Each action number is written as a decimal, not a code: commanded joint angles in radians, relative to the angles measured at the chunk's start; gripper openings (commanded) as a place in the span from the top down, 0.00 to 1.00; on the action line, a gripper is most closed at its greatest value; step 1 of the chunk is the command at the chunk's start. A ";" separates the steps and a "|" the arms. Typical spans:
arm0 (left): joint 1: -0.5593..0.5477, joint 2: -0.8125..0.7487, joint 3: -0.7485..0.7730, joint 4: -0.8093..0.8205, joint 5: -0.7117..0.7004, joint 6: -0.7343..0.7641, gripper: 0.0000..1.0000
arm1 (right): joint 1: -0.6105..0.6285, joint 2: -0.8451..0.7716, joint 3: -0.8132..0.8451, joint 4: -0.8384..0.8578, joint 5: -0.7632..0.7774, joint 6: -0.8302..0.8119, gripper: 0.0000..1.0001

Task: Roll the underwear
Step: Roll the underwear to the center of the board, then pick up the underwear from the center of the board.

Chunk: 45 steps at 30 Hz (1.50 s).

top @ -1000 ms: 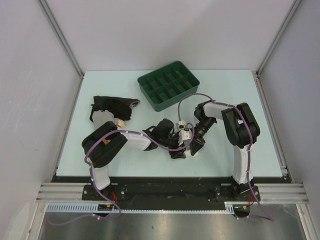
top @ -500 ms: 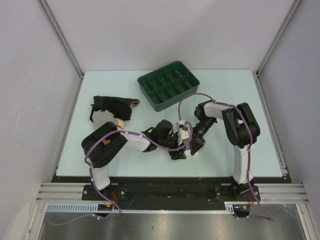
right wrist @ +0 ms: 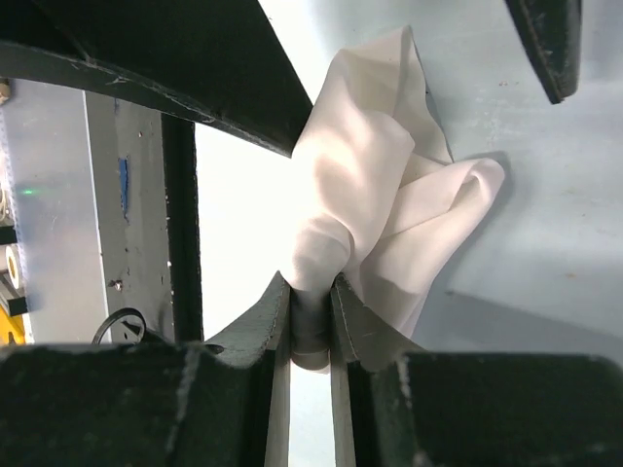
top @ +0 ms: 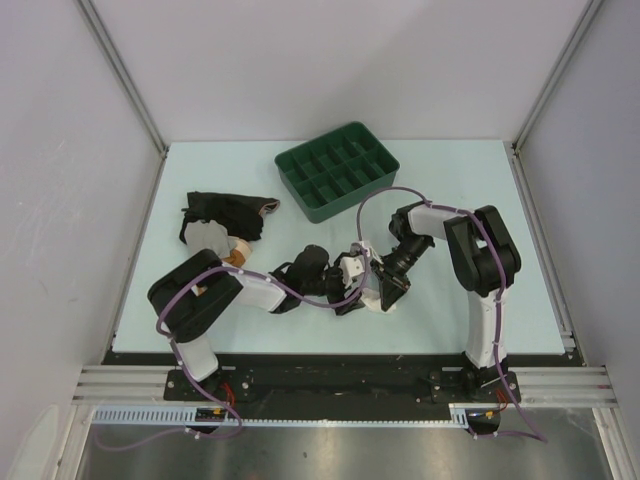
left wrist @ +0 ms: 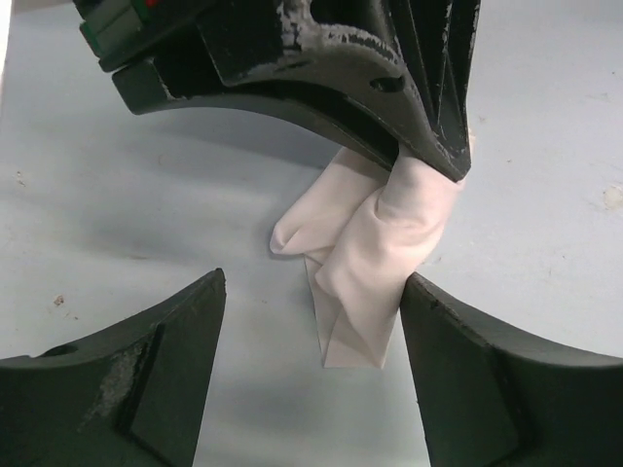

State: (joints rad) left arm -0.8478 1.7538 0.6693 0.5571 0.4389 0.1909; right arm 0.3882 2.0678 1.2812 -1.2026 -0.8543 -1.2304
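1. The left arm [top: 245, 288] lies low, its forearm stretched from the near-left base rightward across the near part of the worktop [top: 480, 190] to the middle.
2. The left tool [left wrist: 313, 282] is spread wide open and grips nothing. Its two fingers stand on either side of the underwear [left wrist: 380, 243], the right-hand one just beside the cloth.
3. The right arm [top: 480, 255] rises from the near-right base, bends at a high elbow and reaches down and leftward to meet the left tool.
4. The right tool [right wrist: 311, 311] is closed to a narrow gap, pinching a fold of the underwear between its fingertips.
5. The underwear is a small cream bundle, loosely folded over itself. It rests on the worktop near the middle of the near edge, between the two tools, with one end lifted into the right tool's pinch.
6. A green compartment tray [top: 337, 170] sits at the far middle, well apart from the cloth, and a black garment [top: 225, 212] lies to the far left.
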 commanded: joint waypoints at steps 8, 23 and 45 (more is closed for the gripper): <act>0.004 0.078 0.101 -0.026 0.175 -0.028 0.00 | 0.006 -0.009 -0.045 0.083 0.136 -0.001 0.95; 0.004 0.185 0.139 0.027 0.242 -0.163 0.08 | 0.011 -0.008 -0.048 0.092 0.129 0.003 0.94; -0.016 0.273 -0.051 0.542 0.169 -0.521 0.12 | 0.012 -0.012 -0.056 0.110 0.126 0.020 0.96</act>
State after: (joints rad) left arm -0.8478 1.9938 0.6289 1.0954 0.6552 -0.2718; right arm 0.3801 2.0464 1.2541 -1.1702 -0.8455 -1.1858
